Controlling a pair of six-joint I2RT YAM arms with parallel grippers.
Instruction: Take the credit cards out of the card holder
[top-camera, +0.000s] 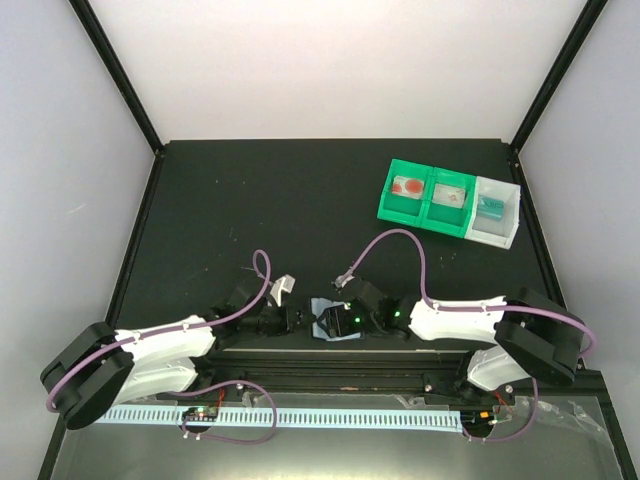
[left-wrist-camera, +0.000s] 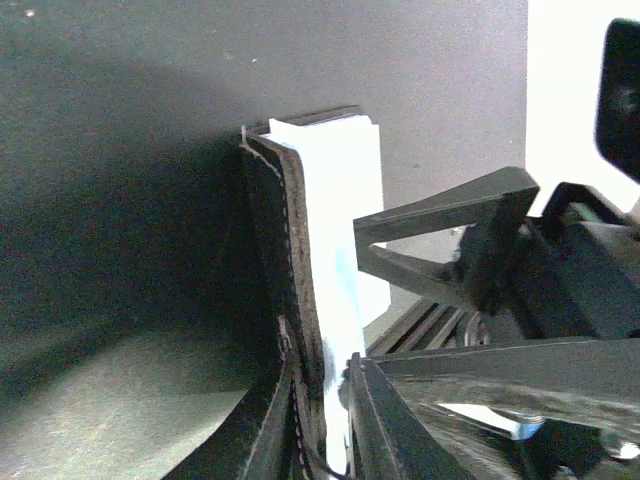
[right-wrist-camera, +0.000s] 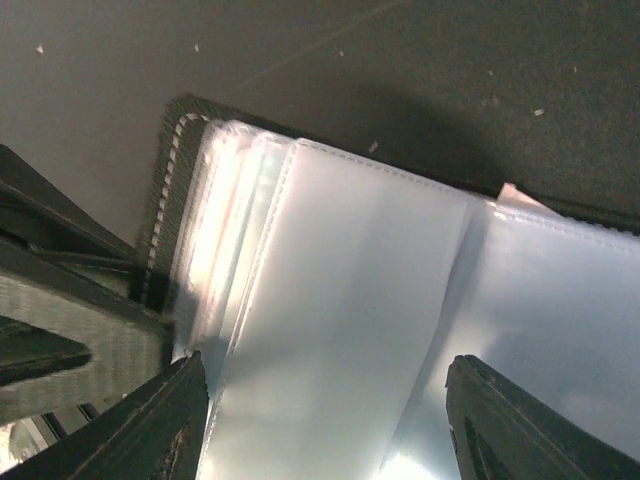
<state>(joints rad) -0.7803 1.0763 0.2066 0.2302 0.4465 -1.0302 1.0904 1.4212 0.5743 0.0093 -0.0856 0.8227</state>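
Note:
The black card holder (top-camera: 328, 326) lies open near the table's front edge, between my two grippers. My left gripper (top-camera: 299, 318) is shut on its black stitched cover (left-wrist-camera: 290, 230), and the pale blue inner panel (left-wrist-camera: 340, 200) stands edge-on between the fingers. My right gripper (top-camera: 347, 320) is open, its fingers (right-wrist-camera: 170, 420) wide apart just above the shiny clear sleeves (right-wrist-camera: 360, 280). I cannot make out any separate credit card in the sleeves. A small whitish flat piece (top-camera: 283, 288) lies behind the left gripper; I cannot tell whether it is a card.
A green-and-white three-compartment tray (top-camera: 402, 212) stands at the back right, with red-and-white items in the green parts and a teal item (top-camera: 490, 208) in the white part. A metal rail (top-camera: 330, 372) runs along the near edge.

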